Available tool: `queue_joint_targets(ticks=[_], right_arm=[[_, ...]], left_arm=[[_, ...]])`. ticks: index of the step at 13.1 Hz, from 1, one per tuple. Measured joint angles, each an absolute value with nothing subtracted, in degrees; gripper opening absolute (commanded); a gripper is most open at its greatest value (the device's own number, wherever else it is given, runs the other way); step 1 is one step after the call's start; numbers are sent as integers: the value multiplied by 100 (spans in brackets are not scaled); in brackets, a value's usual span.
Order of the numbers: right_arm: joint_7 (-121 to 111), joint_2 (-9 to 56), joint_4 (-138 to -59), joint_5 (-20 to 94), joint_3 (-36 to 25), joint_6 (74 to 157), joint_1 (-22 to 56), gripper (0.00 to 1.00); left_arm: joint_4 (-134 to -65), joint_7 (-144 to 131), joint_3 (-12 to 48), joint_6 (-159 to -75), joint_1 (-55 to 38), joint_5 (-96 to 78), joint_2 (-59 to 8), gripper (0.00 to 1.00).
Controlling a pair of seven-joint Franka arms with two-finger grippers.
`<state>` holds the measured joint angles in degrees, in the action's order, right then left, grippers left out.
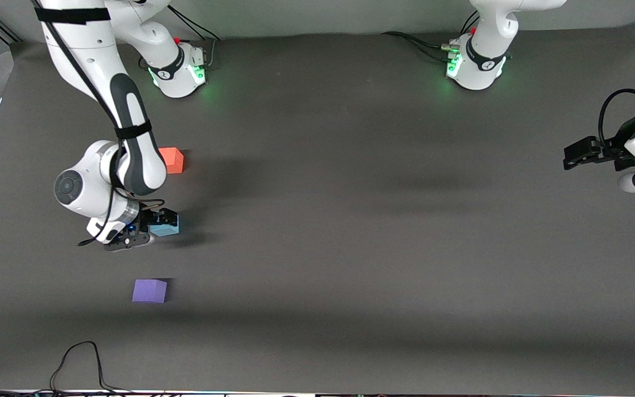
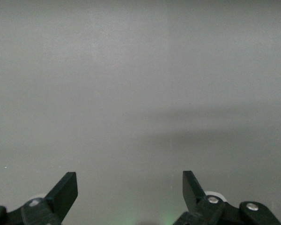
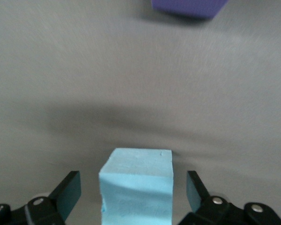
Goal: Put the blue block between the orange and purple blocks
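The light blue block [image 1: 166, 226] rests on the dark table between the orange block [image 1: 172, 160], which lies farther from the front camera, and the purple block [image 1: 150, 290], which lies nearer. My right gripper [image 1: 151, 230] is low around the blue block. In the right wrist view the blue block [image 3: 136, 186] stands between the open fingers of the right gripper [image 3: 133, 187], with a gap on each side. An edge of the purple block [image 3: 189, 6] shows there too. My left gripper [image 1: 575, 155] waits open and empty at the left arm's end of the table; its wrist view [image 2: 129, 185] shows only bare table.
A black cable [image 1: 77, 364] loops on the table's edge nearest the front camera, toward the right arm's end. The two arm bases [image 1: 179, 69] [image 1: 474, 66] stand at the table's back edge. The grey mat [image 1: 350, 220] covers the table.
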<state>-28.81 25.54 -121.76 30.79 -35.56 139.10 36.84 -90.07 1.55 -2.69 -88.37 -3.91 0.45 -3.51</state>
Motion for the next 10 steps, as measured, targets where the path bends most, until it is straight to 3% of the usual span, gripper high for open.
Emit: queue_joint_targets(ticks=[3,8,10], right_arm=[[-2881,2040,-11636,3012,-3586,12754,3159,100],[-2116,1672,-9815,2272,-3528,10484,2602,100],[-1804,1434,-9499,1869,-2968,10194,2102,100]], left_arm=[[-9007,155,-269,-8837,-392,46,-346,100],[-9007,155,-269,-8838,-394,46,-345,100],[-9007,155,-271,-8838,-394,47,-343,100]])
